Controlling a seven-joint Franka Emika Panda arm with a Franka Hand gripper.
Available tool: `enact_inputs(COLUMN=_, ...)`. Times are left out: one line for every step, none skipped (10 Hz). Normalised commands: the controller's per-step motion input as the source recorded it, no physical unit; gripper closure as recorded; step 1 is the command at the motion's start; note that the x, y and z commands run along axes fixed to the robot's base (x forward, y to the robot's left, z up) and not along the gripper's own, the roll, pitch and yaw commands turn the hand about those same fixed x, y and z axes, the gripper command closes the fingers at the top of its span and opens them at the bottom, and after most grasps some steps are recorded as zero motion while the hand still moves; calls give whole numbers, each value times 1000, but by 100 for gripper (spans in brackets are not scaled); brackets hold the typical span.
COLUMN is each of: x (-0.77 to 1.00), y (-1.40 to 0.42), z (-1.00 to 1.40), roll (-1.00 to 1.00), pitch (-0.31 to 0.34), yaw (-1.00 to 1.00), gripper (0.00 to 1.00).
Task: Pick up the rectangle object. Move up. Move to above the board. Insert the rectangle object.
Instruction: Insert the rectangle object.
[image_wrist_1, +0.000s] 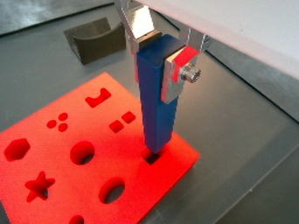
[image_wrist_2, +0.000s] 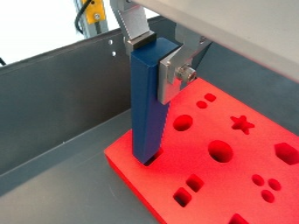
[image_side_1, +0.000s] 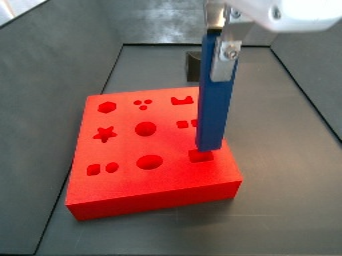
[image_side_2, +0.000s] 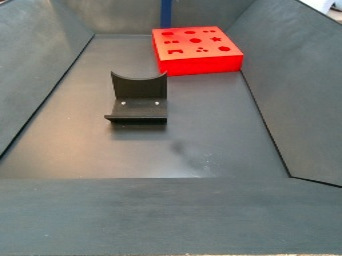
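We see the rectangle object (image_side_1: 211, 92), a slim blue bar, standing upright with its lower end at the mouth of a small hole near one corner of the board (image_side_1: 127, 160); in both wrist views the tip appears to hover just above the opening, not yet in it. The claw (image_wrist_1: 163, 54) is clamped on the bar's upper part, one silver finger (image_wrist_1: 143, 23) pressed flat against a face and the opposite one against the other side, directly above the board's corner.

We judge the step in hand to be the insertion. To do it well, we would keep the bar vertical, hold its faces square to the hole's edges, and lower straight down without sideways drift; the hole looks scarcely wider than the bar, so a slight tilt or twist could jam it on the rim. We would let go only once the bar is seated and stands unaided.

The neighbouring holes, a star (image_side_1: 102, 134), round ones (image_side_1: 151, 160) and small squares, lie apart from the target and offer no obstruction. The dark fixture (image_side_2: 136, 98) stands on the grey tabletop (image_side_2: 201, 140) well apart from the board, clear of the descent. The bin's dark walls (image_side_2: 54, 60) are likewise distant. In the farther side view only a sliver of the blue bar shows above the board.
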Motion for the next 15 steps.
enact_inputs(x=0, y=-186, z=-163, roll=64, pitch=1, yaw=-14, gripper=100)
enact_inputs(x=0, y=-83, z=-149, roll=50, pitch=4, yaw=-46, gripper=100)
enact_inputs(x=3, y=-3, z=-106, roll=31, pitch=16, yaw=-43, gripper=100)
enact_inputs(x=46, y=0, z=-69, roll=39, pitch=41, yaw=-14, gripper=100)
enact_inputs(x=77, y=0, z=-37, roll=34, pitch=60, yaw=-11, gripper=100)
enact_inputs(x=60, y=0, z=-17, roll=24, pitch=53, yaw=-20, gripper=100)
enact_inputs(x=109, y=0, z=0, roll=14, pitch=59, yaw=-26, gripper=100)
enact_inputs(x=100, y=0, z=-3, roll=13, pitch=53, yaw=-23, gripper=100)
enact_inputs(x=123, y=0, z=-9, roll=7, pitch=56, yaw=-20, gripper=100)
enact_inputs(x=129, y=0, z=-14, roll=6, pitch=56, yaw=-14, gripper=100)
enact_inputs(x=111, y=0, z=-60, roll=16, pitch=53, yaw=-6, gripper=100)
enact_inputs(x=97, y=0, z=-69, roll=26, pitch=46, yaw=0, gripper=100)
enact_inputs(x=74, y=0, z=-97, roll=39, pitch=47, yaw=0, gripper=100)
enact_inputs(x=37, y=0, z=-114, roll=39, pitch=33, yaw=0, gripper=100)
enact_inputs(x=29, y=0, z=-106, roll=36, pitch=27, yaw=0, gripper=100)
